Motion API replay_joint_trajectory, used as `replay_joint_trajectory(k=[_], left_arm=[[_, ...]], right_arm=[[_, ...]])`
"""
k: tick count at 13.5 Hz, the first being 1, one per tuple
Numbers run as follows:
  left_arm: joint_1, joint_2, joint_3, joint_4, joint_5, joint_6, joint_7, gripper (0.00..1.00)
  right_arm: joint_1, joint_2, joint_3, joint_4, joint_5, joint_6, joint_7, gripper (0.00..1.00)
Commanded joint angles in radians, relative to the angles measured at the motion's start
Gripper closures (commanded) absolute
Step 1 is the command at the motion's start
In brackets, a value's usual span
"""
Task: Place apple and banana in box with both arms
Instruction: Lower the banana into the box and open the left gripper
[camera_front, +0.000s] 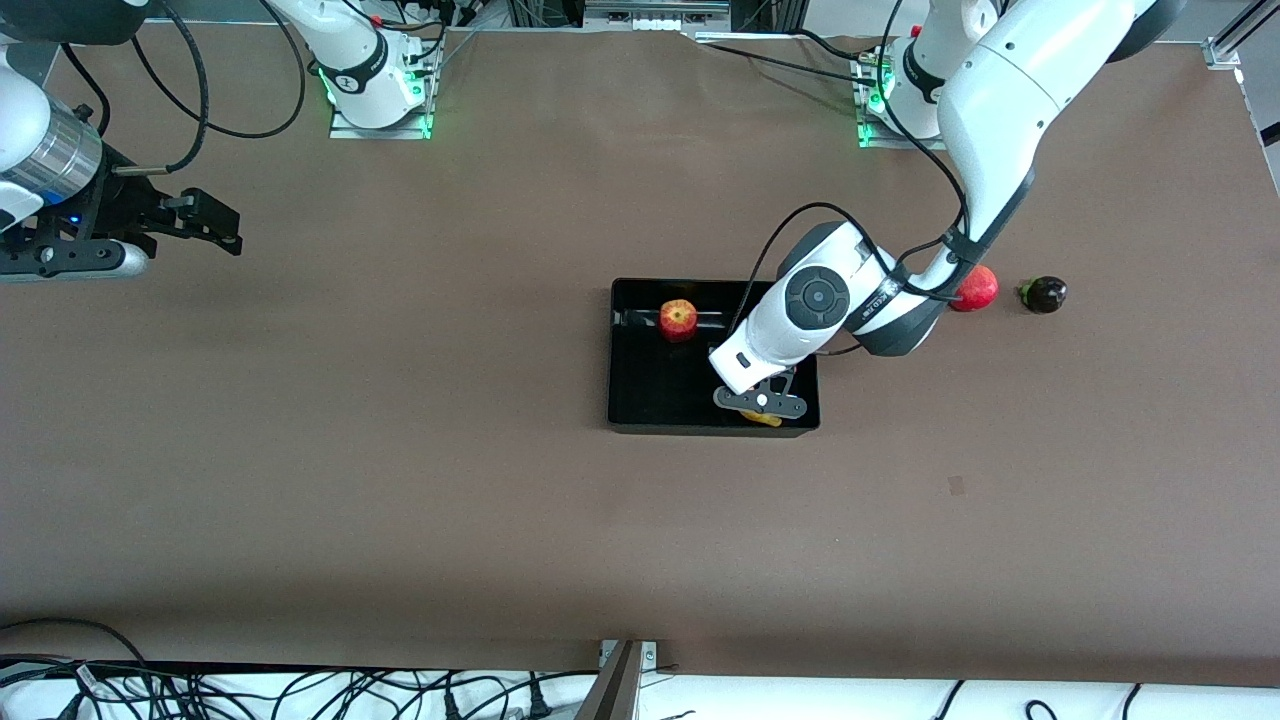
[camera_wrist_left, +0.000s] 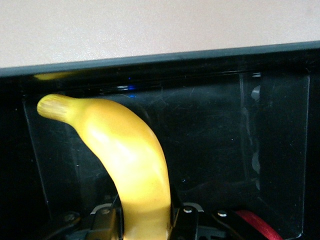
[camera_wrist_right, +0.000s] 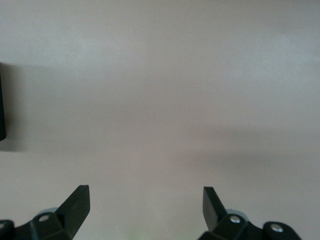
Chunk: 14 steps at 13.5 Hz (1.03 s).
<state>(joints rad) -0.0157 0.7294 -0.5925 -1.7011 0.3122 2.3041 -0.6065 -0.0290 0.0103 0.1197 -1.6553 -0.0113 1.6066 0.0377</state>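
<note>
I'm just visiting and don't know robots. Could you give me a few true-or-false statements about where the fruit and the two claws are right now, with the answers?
1. The apple lies inside the box. True.
2. The left claw is open and holds nothing. False: it is shut on the banana, down inside the box.
3. The right claw grips a red fruit. False: it is open and empty, waiting over bare table at the right arm's end.
4. A red fruit and a dark fruit lie on the table outside the box. True.
5. The banana rests on top of the apple. False: they are apart, the apple farther from the front camera.
</note>
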Motion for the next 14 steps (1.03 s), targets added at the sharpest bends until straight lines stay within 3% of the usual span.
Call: replay_joint_trajectory(k=[1, 7, 9, 10, 12, 14], left_arm=[[-0.013, -0.004, 0.022, -0.015, 0.025, 0.031, -0.029, 0.98], [-0.015, 0.001, 0.056, -0.064, 0.079, 0.098, -0.093, 0.82], [-0.013, -0.004, 0.056, -0.064, 0.085, 0.089, -0.125, 0.69], [-0.013, -0.008, 0.056, -0.064, 0.085, 0.083, -0.139, 0.68], [-0.013, -0.010, 0.056, -0.061, 0.087, 0.081, -0.185, 0.47], [-0.013, -0.018, 0.056, -0.061, 0.085, 0.080, -0.196, 0.41]], right_arm=[[0.008, 0.011, -0.009, 0.022, -0.010, -0.007, 0.004, 0.00], [0.004, 0.011, -0.009, 0.022, -0.010, -0.007, 0.004, 0.00], [0.003, 0.011, -0.009, 0.022, -0.010, -0.007, 0.004, 0.00], [0.003, 0.011, -0.009, 0.022, -0.010, -0.007, 0.004, 0.00], [0.003, 0.011, -0.009, 0.022, -0.010, -0.007, 0.004, 0.00], [0.001, 0.011, -0.011, 0.022, -0.010, -0.007, 0.004, 0.00]])
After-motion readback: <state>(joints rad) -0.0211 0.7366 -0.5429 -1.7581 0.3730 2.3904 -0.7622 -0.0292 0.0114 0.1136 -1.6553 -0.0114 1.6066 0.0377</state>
